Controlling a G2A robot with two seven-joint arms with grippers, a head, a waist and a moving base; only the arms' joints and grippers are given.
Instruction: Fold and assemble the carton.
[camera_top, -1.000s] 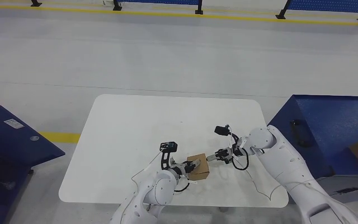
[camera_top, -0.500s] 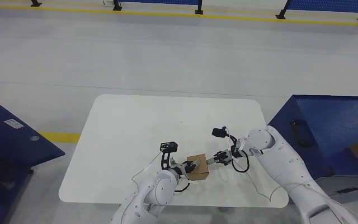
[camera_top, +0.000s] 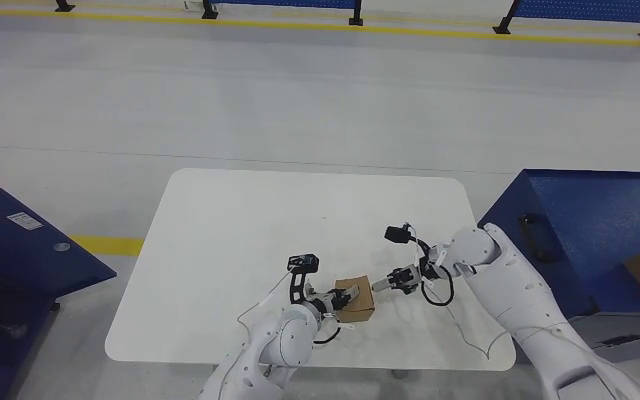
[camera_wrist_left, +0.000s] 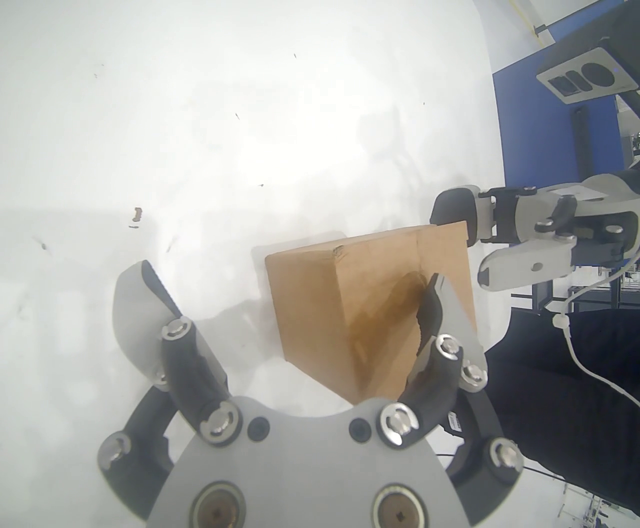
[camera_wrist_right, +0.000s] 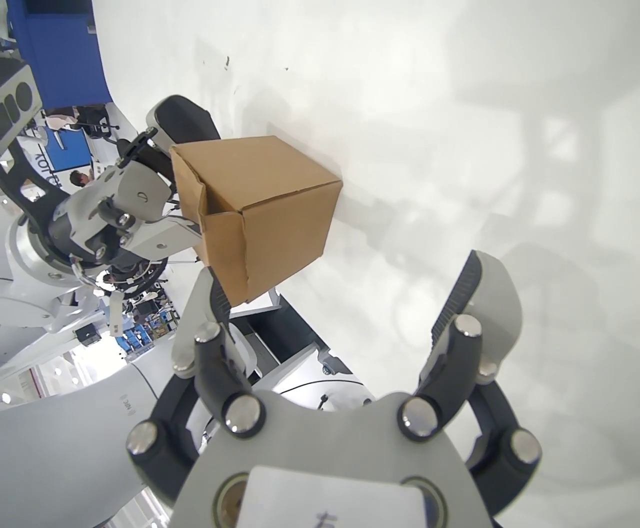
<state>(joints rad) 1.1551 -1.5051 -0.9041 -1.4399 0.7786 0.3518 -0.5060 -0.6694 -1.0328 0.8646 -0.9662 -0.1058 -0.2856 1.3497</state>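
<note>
We find the carton (camera_top: 355, 300) standing on the white table (camera_top: 250, 230) near its front edge, between both grippers. The left gripper (camera_wrist_left: 287, 277) is released, with one finger (camera_wrist_left: 440, 310) against a carton face. The right gripper (camera_wrist_right: 345, 272) is also released, grasping nothing, just beside the carton.

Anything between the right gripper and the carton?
Nothing visible. The right gripper, jaws open, is close to the carton with only table surface between them. The left gripper, jaws also open, is at the carton's opposite side, out of that path.
</note>
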